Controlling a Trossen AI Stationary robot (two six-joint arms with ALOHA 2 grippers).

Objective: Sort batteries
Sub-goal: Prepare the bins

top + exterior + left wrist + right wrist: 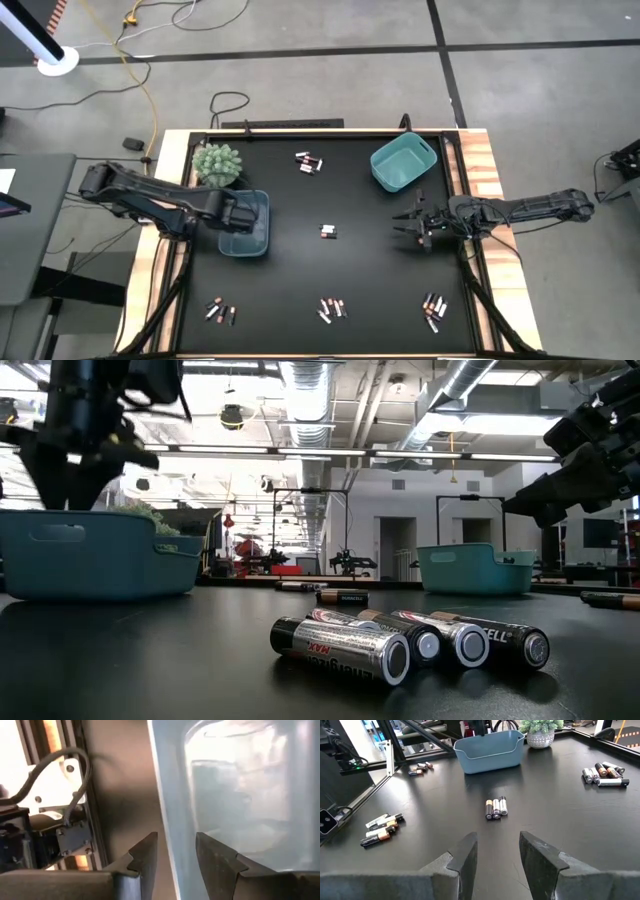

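1. High view: the left gripper hangs over the left bin, beside the potted plant.
2. Its jaws stand apart with nothing between them, straddling the bin's wall in the left wrist view.
3. The right gripper hovers just below the right bin, at the tabletop's right side; its jaws are spread and hold nothing.
4. Batteries lie in loose clusters: one at the tabletop's middle between the two bins, one near the far edge, three along the near edge.
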